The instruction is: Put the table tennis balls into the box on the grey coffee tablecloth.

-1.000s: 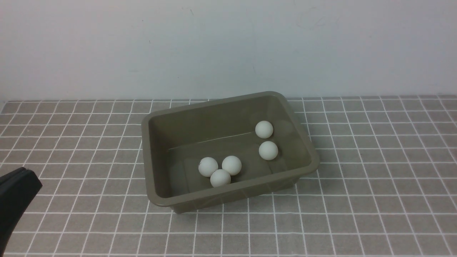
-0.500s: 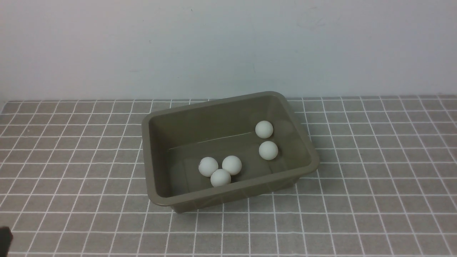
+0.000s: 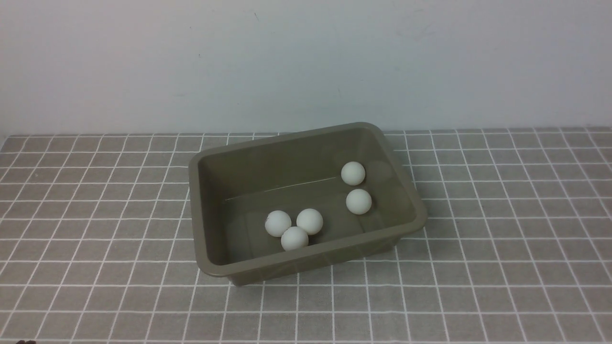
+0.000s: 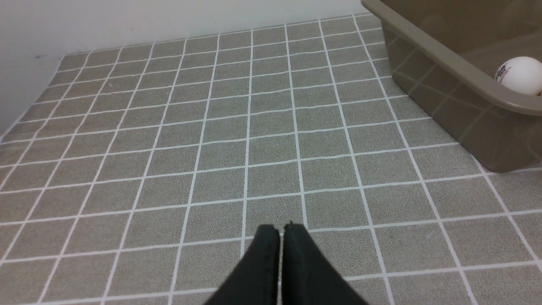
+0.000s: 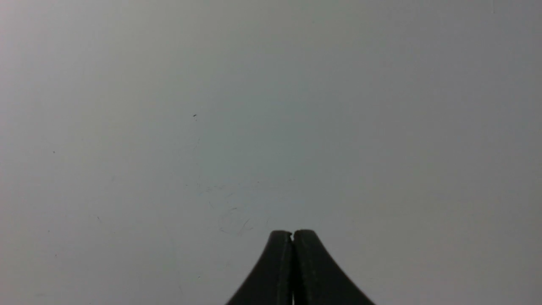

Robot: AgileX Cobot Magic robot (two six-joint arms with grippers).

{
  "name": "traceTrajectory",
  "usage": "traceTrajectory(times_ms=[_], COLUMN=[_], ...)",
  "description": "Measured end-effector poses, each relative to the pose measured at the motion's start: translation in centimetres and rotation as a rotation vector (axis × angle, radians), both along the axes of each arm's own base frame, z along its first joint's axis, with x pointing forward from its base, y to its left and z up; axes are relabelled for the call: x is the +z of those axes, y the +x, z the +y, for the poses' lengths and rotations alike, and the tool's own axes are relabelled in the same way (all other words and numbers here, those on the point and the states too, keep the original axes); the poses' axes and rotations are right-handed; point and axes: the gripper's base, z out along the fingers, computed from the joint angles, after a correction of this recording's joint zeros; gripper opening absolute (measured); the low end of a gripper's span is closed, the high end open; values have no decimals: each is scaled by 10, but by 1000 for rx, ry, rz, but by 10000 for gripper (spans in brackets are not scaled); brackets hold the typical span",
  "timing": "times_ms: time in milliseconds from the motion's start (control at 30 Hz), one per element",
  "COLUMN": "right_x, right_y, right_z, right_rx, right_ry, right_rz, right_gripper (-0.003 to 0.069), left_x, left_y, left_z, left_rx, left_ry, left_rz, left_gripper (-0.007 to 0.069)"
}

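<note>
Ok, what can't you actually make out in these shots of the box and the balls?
- Front view: both arms lie outside the frame.
- Front view: the box's near wall hides its floor strip beside the lowest ball.
- Left wrist view: the frame edge cuts off most of the box; one printed ball shows, its print too small to read.
- Right wrist view: only blank wall behind the shut right gripper.

We see one obstacle on the grey coffee tablecloth (image 3: 502, 239): the box (image 3: 306, 267), set askew near the middle, rim open upward. Cloth lies bare on every side of it, wide to left, right and front; a narrower strip runs between its far rim and the wall (image 3: 306, 62). Inside, three table tennis balls (image 3: 294, 238) cluster by the near wall and two sit toward the right end, leaving the left end of the floor free.
</note>
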Motion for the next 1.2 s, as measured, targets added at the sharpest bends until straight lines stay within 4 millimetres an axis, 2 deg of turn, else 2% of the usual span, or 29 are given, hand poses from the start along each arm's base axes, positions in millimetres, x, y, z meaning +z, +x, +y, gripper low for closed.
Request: traceTrajectory(times_ms=[767,967,1200], right_x=[-2,-15,-31], right_y=[0,4,11], right_z=[3,22,31], right_rx=[37,215,267], right_ry=[37,-41,-125], right_rz=[19,64,78], right_gripper=[-10,-10,-10], left_x=[0,0,0], left_y=[0,0,0], left_z=[0,0,0], left_rx=[0,0,0], left_ry=[0,0,0], left_rz=[0,0,0], left_gripper=[-5,-5,-5])
